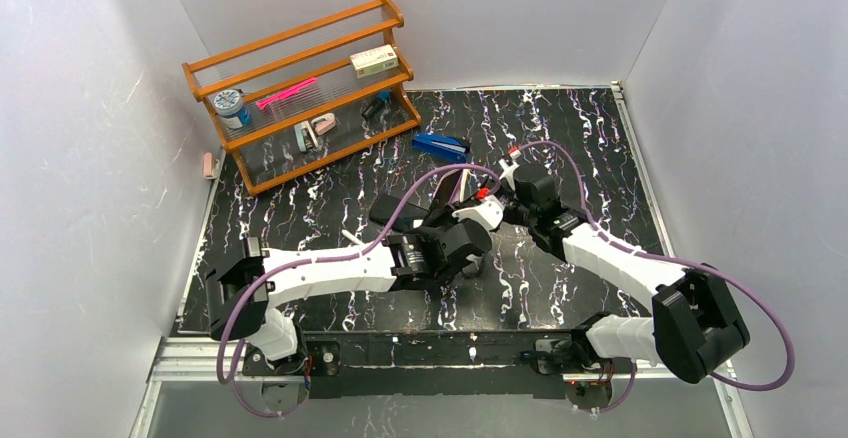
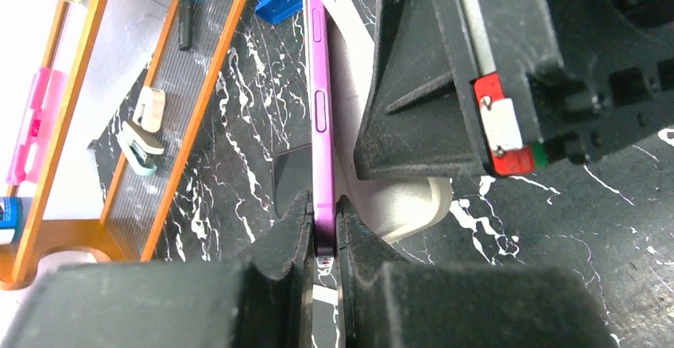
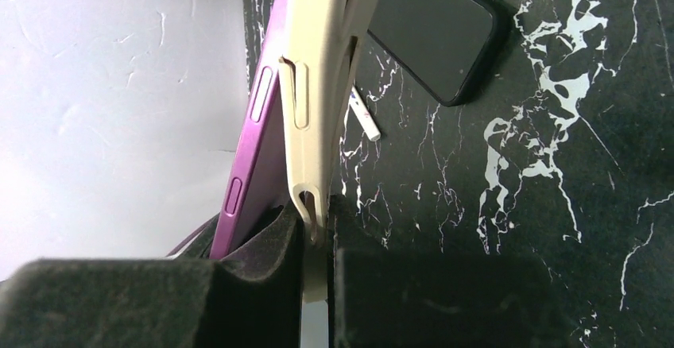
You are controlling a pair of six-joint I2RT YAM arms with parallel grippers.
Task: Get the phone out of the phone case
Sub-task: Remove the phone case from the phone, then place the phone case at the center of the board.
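the phone is held on edge above the middle of the surface, partly peeled out of the case. the left end effector is clenched on the phone's purple frame at one end. the right end effector is clamped on a thin cream lip of the case. phone and case are splayed apart at the gripped end and appear joined farther up.

the phone is judged stiff, smooth-sided and fragile at the glass, so it is best taken by the frame, clear of the side buttons. the case is judged soft and stretchy. its rim can be pulled, though a thin pinch may slip.

open room is found toward the near and right edges. a dark phone lies flat just beside, a stapler lies farther back, and a rack fills the far left corner. these are to be kept clear of.
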